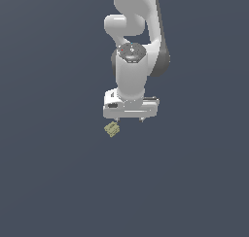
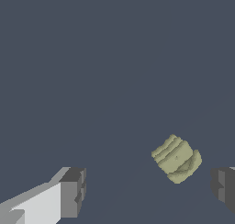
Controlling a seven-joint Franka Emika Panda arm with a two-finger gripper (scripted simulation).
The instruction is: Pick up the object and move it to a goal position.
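- Flat dark blue-grey ground runs unbroken around you, so approach room looks open on every side.
- Your gripper (image 1: 130, 119) hangs spread wide, holding nothing.
- You'll find the object (image 1: 112, 129) on the ground just off one fingertip (image 2: 73, 191), not centred between them.
- Likely light and rigid; pinch its ridged faces squarely, since it sits skewed.
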